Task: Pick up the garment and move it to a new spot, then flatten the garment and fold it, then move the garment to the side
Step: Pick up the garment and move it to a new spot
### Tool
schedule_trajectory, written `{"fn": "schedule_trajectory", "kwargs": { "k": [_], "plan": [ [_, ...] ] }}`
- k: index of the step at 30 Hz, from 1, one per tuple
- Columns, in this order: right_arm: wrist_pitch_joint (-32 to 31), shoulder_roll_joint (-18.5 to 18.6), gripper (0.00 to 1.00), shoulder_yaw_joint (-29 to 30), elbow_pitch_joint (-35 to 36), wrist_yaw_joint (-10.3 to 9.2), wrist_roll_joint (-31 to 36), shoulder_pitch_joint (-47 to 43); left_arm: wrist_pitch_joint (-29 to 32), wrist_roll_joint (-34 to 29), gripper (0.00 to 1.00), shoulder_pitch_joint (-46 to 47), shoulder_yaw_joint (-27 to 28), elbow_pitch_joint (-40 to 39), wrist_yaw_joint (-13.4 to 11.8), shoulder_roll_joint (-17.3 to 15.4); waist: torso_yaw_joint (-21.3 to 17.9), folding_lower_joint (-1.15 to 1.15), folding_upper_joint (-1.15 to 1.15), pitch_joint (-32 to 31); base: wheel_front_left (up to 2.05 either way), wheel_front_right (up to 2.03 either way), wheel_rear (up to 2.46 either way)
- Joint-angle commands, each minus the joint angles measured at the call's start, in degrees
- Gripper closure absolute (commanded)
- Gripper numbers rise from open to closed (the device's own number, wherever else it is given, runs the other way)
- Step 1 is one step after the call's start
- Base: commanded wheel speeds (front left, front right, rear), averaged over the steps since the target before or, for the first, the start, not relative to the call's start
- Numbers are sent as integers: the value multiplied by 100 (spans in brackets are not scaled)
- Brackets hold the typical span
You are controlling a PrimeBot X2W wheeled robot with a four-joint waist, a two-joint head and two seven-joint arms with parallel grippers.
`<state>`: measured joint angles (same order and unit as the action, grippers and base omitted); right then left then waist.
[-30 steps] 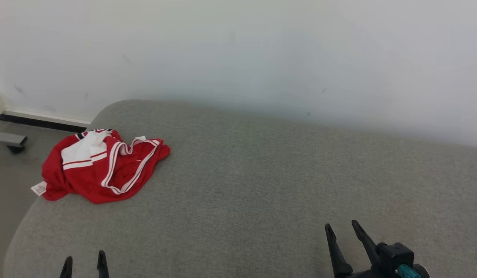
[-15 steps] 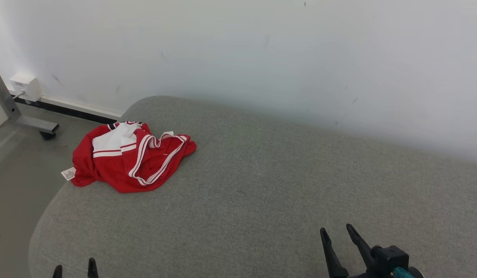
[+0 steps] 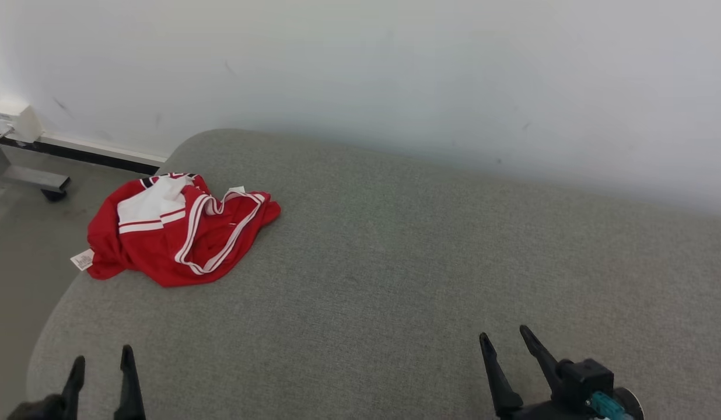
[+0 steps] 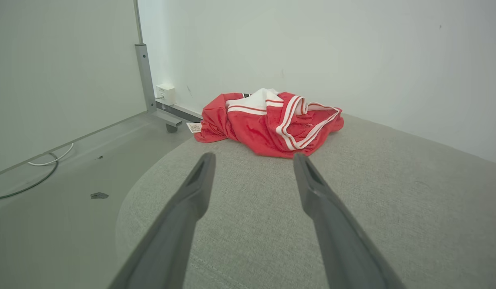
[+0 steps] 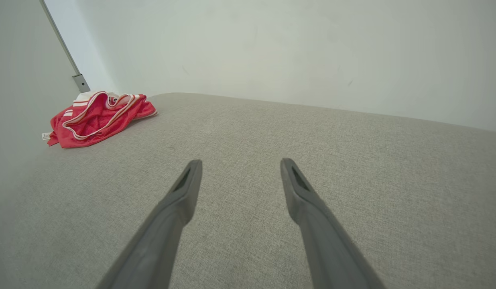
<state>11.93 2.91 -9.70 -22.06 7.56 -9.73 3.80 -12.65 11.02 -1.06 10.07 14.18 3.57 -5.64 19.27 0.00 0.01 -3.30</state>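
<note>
The garment (image 3: 174, 230) is a crumpled red piece with white bands and stripes and a small white tag, lying at the far left end of the grey fabric surface (image 3: 395, 274). Seen along the left fingers, the garment (image 4: 272, 120) lies straight ahead, beyond the tips. From the right wrist the garment (image 5: 97, 118) is small, far off to the upper left. My left gripper (image 3: 101, 356) stands open at the lower left, short of the garment, holding nothing. Open and empty too, my right gripper (image 3: 504, 337) hovers over the near right of the surface.
A white wall (image 3: 395, 76) runs behind the surface. Left of the rounded edge is grey floor (image 3: 22, 233) with a metal frame foot on a caster (image 3: 42, 186), a white wall box (image 3: 16, 116), and a cable (image 4: 35, 172).
The head camera has shifted, sliding the whole picture. The left gripper shows higher in the head view than before. The garment lies as it did, and both grippers stay open.
</note>
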Motion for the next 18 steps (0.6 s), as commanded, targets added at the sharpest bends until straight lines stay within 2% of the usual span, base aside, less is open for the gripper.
{"fn": "schedule_trajectory", "kwargs": {
  "k": [1, 8, 14, 18],
  "plan": [
    [-66, -3, 0, -44, 114, -16, 109, 142, 79, 115, 0, 359, 78, 211, -22, -92, -234, 0, -1, 285, 0, 0, 0],
    [-346, 11, 0, -326, 439, -16, 259, 420, 223, 518, 0, 1499, 418, 1060, -138, -303, -772, 0, -1, 858, 0, 0, 0],
    [-590, 156, 0, -709, 864, -16, 285, 720, 451, 849, 0, 2519, 692, 1805, -178, -687, -1300, 0, -1, 1624, 0, 0, 0],
    [-739, 284, 0, -817, 1253, -16, 337, 877, 647, 1080, 0, 3188, 893, 2197, -206, -953, -1505, 0, -1, 2199, 0, 0, 0]
  ]
}}
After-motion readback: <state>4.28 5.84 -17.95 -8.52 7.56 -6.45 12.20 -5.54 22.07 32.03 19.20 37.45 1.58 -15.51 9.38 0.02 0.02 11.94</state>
